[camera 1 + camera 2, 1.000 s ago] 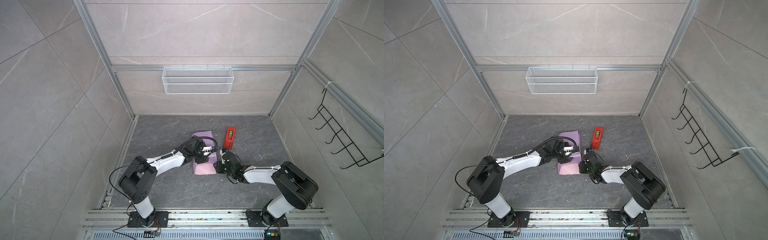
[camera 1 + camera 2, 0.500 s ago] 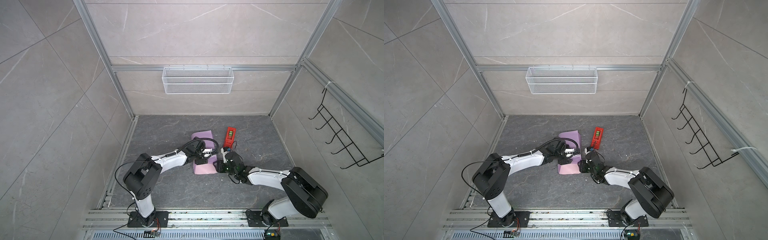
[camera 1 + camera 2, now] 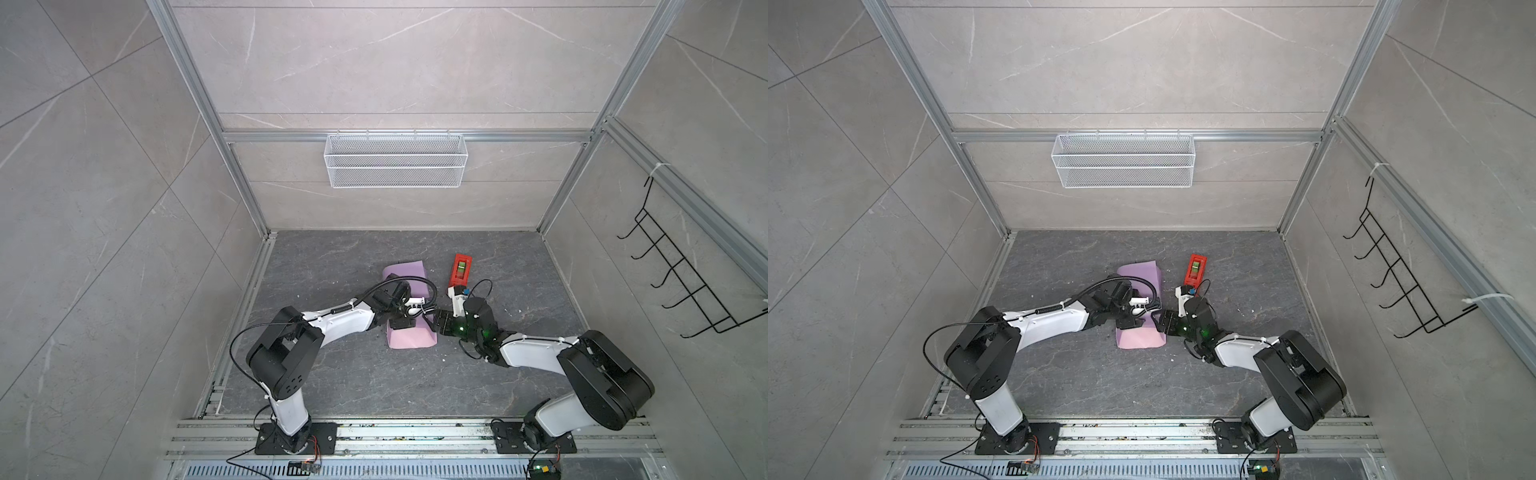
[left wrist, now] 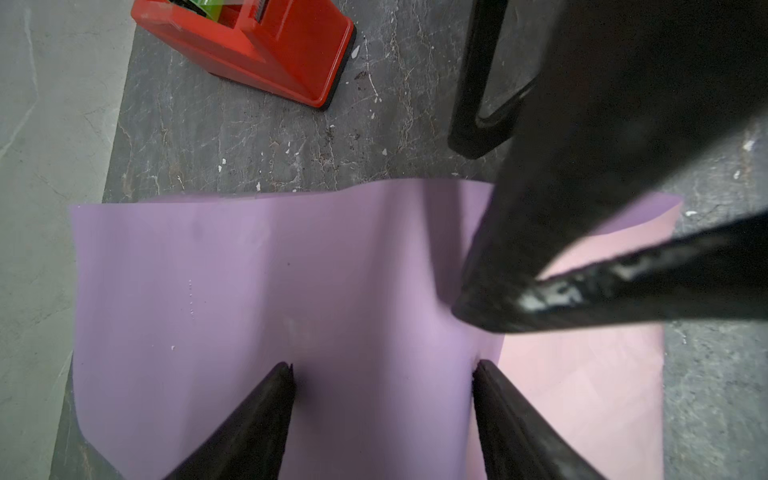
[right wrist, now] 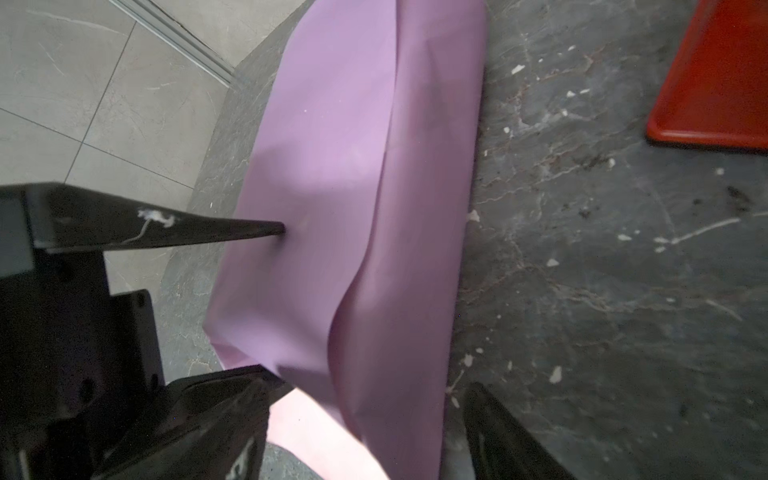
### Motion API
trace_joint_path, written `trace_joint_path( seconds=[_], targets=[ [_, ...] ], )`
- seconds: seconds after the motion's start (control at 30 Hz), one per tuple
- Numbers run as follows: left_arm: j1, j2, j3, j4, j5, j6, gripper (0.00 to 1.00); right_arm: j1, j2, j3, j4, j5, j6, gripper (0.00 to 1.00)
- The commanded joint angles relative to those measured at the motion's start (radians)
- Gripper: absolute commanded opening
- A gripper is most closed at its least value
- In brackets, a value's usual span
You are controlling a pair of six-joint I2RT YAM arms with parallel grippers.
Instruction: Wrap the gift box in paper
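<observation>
Paper (image 3: 411,338) (lilac out) lies folded under left hand's (image 4: 382,368) parted tips.

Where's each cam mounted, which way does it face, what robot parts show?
Top views: stereo pair high above the base rail, looking down toward the back wall; both arms whole.
Left wrist: on the left arm, looking down past the open left gripper onto the paper; a finger of the other arm intrudes.
Right wrist: on the right arm, looking along the open right gripper at the paper's side; one left finger tip rests on it.
Shared: both wrist views show paper and red tape dispenser.
</observation>
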Motion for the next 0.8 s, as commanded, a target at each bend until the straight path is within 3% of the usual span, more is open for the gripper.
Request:
trace_joint_path(
  seconds=[0.0, 0.37, 0.77],
  targets=[
    [0.001, 0.000, -0.013, -0.009, 0.009, -0.005, 0.70, -0.018, 0.037, 0.026, 0.055, -0.035, 0.041, 0.76],
    [0.000, 0.000, -0.009, -0.007, 0.015, -0.007, 0.70, -0.035, 0.108, 0.045, 0.185, -0.115, 0.082, 0.77],
    [0.000, -0.007, -0.011, 0.009, 0.027, -0.012, 0.73, -0.044, 0.158, 0.068, 0.144, -0.085, 0.137, 0.77]
  ],
)
